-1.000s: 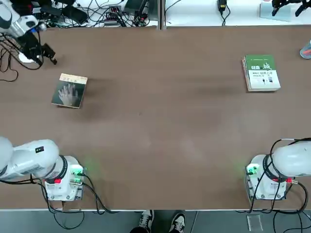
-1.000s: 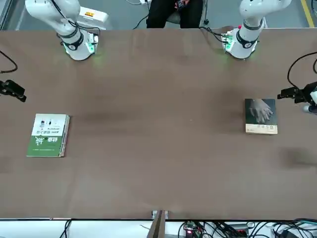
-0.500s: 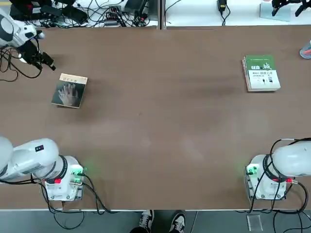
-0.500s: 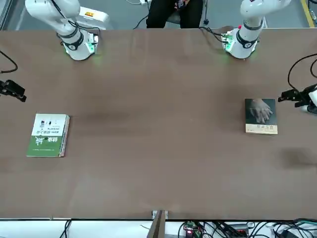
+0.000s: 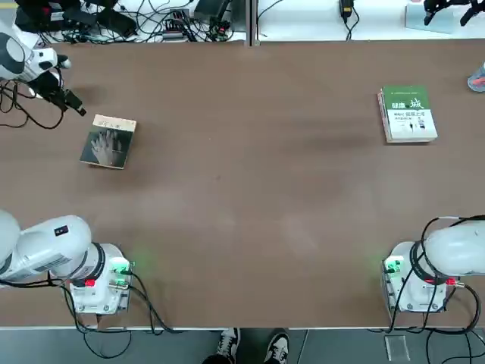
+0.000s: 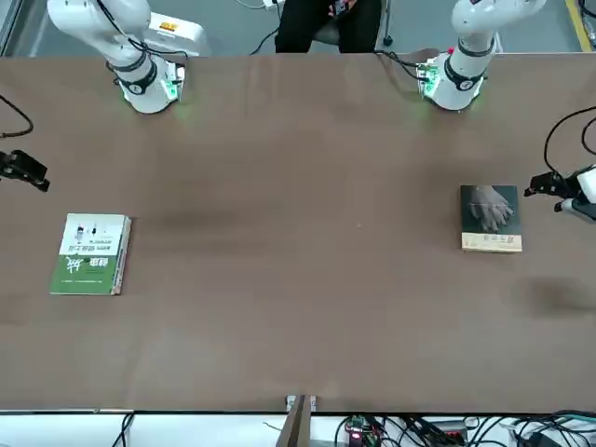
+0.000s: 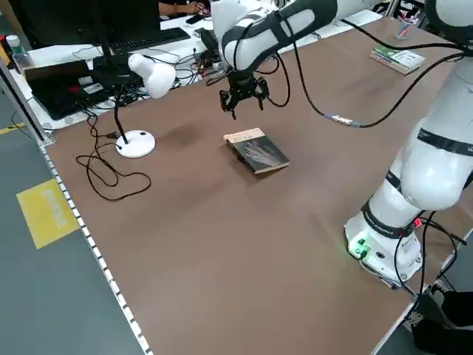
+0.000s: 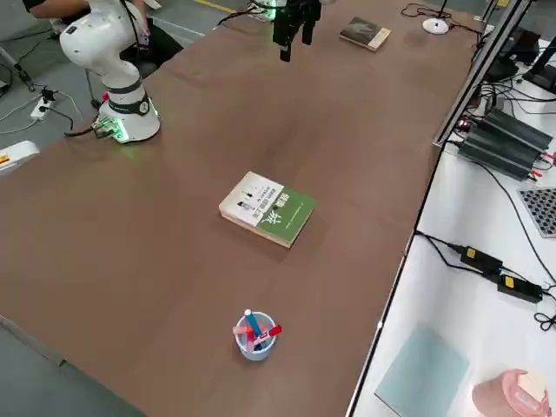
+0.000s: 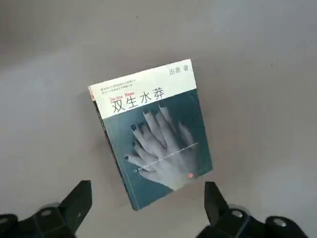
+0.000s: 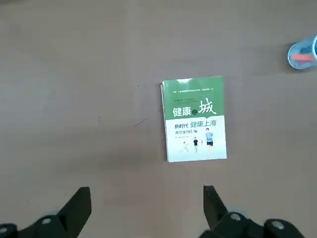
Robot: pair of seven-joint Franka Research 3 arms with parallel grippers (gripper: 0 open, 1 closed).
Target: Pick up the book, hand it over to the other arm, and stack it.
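We find the book [image 5: 108, 142] lying flat and face up on the brown counter [image 5: 242, 189], far over on the robot's left side, its tan title band turned toward the far edge. The left pincer [image 5: 67, 100] hangs in the air just beyond the book's far left corner, above it and not touching, with its fingers spread wide and nothing between them. In its wrist camera we see the whole cover [image 9: 152, 131] lying between and ahead of the two fingertips [image 9: 78, 201], set at a slant to them. The right pincer [image 8: 293, 29] hovers high over the right half of the counter, fingers equally wide and empty, looking down on the green-and-white book [image 5: 408, 114] that rests near the far right edge.
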